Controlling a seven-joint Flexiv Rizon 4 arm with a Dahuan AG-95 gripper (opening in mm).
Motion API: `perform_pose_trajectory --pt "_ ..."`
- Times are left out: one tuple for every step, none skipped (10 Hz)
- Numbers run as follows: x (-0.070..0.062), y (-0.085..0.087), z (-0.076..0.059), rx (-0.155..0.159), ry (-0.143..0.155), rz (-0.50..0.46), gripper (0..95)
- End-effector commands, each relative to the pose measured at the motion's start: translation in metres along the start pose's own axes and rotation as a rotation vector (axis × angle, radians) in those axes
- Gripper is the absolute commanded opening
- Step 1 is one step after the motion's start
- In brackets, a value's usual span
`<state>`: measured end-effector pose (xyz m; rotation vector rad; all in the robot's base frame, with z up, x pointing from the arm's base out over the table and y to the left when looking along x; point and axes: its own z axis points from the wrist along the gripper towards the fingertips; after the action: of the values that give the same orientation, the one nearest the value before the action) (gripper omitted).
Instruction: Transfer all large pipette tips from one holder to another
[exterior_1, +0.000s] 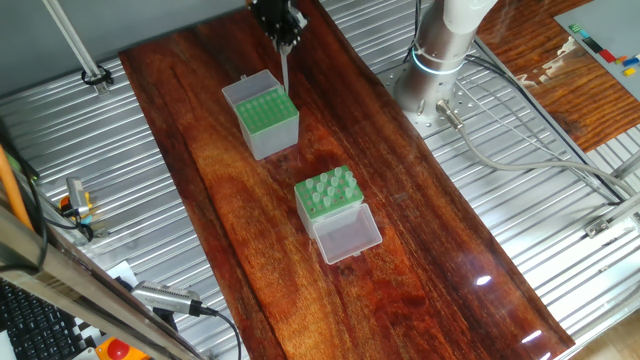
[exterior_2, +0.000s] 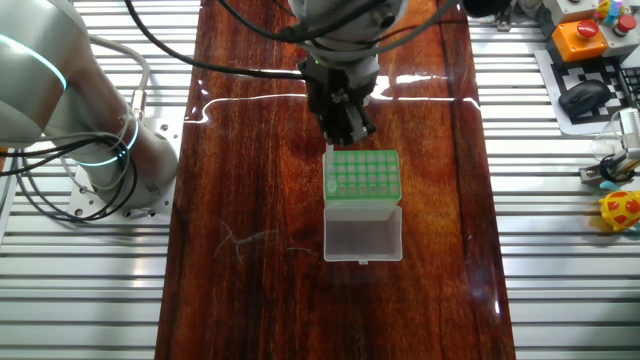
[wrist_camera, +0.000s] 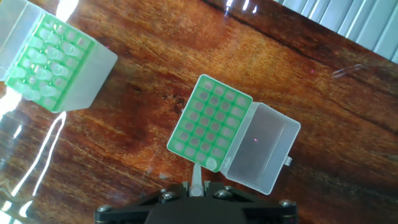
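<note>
My gripper (exterior_1: 281, 27) is shut on a large pipette tip (exterior_1: 285, 70) that hangs point down over the grey-sided holder (exterior_1: 268, 118), whose whitish lid (exterior_1: 248, 90) lies open behind it. In the hand view the tip (wrist_camera: 196, 177) sticks out from between my gripper's (wrist_camera: 196, 185) fingers, aimed at the near corner of that holder's green rack (wrist_camera: 210, 125). The whitish holder (exterior_1: 328, 195), with several tips standing in it, sits nearer, its clear lid (exterior_1: 347, 236) open; in the hand view this holder (wrist_camera: 53, 57) lies at upper left. In the other fixed view my gripper (exterior_2: 345, 125) hides it.
Both boxes stand on a dark wooden board (exterior_1: 210, 170) laid over a slatted metal table (exterior_1: 520, 210). The arm's base (exterior_1: 438, 60) and its cables (exterior_1: 520, 150) are to the right of the board. An emergency stop button (exterior_2: 581, 34) sits at the table's edge.
</note>
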<state>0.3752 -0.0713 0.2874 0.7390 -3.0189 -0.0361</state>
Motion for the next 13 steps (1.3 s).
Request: perform_pose_trajectory --pt "0.002 0.001 0.003 0.004 -0.005 -0.002 0.0" --pt "0.001 0.000 0.006 0.005 -0.008 -0.003 0.0" --pt "0.000 -0.001 0.008 0.004 -0.011 -0.003 0.0" --pt "0.000 -0.002 0.010 0.003 -0.013 -0.008 0.0" --pt "-0.001 -0.002 0.010 0.003 -0.012 -0.008 0.0" --pt "-0.001 -0.002 0.008 0.003 -0.012 -0.008 0.0" --pt "-0.003 -0.002 0.006 0.003 -0.012 -0.009 0.0" --pt "-0.003 -0.002 0.007 0.002 -0.013 -0.009 0.0" --pt "-0.004 -0.002 0.007 0.003 -0.013 -0.009 0.0" --pt "-0.004 -0.003 0.008 0.003 -0.013 -0.010 0.0" --pt "-0.005 -0.003 0.010 0.002 -0.013 -0.012 0.0" --pt "-0.007 -0.003 0.013 0.004 -0.013 -0.013 0.0" --pt "-0.009 -0.004 0.016 0.005 -0.012 -0.015 0.0"
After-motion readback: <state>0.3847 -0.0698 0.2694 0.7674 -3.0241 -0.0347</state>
